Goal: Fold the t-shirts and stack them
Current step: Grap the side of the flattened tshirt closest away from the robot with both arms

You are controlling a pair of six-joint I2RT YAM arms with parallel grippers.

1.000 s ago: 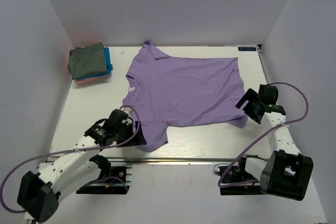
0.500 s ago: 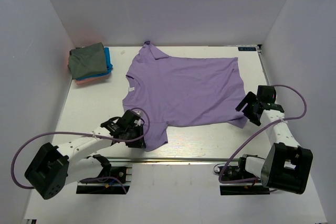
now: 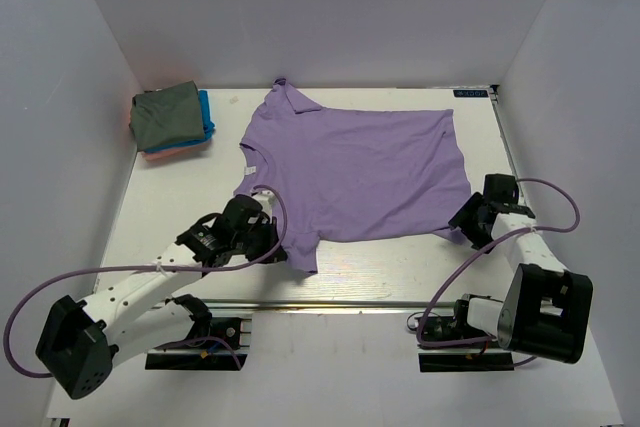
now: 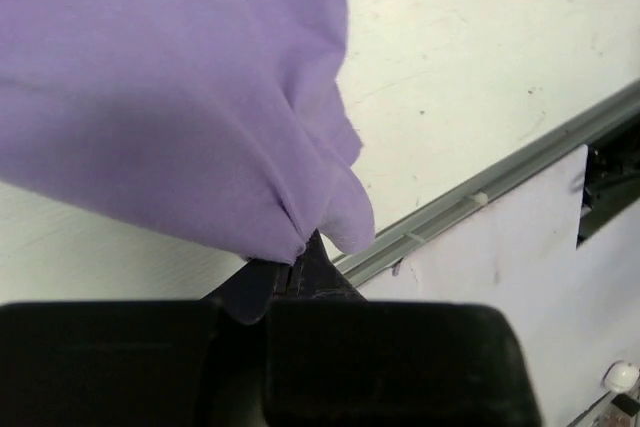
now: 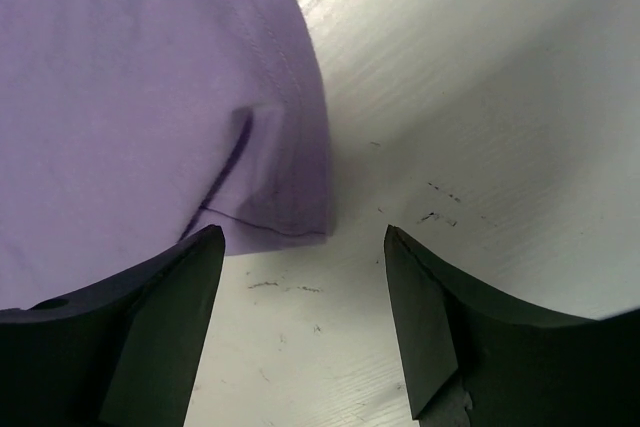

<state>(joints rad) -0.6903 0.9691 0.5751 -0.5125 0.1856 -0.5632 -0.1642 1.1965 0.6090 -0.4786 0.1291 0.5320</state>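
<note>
The lavender-purple t-shirt (image 3: 360, 162) lies spread flat across the middle of the table, collar toward the far left. My left gripper (image 3: 272, 243) is at its near-left corner. In the left wrist view that gripper (image 4: 296, 259) is shut on a bunched fold of the lavender cloth (image 4: 170, 97). My right gripper (image 3: 466, 223) sits low at the near-right corner. In the right wrist view it (image 5: 305, 247) is open, and the shirt's hem corner (image 5: 290, 212) lies on the table just ahead of the gap. Folded olive-grey, blue and pink shirts (image 3: 172, 119) are stacked at the far left.
The metal rail of the table's front edge (image 3: 400, 292) runs on the near side of both grippers, and it also shows close to the left jaws (image 4: 470, 197). White walls enclose the table on the left, back and right. Bare tabletop (image 3: 170, 207) lies between the stack and the left arm.
The left gripper closed on the shirt's near-left corner and drew it slightly inward. The right gripper dropped down to the near-right corner, and its jaws narrowed somewhat.
</note>
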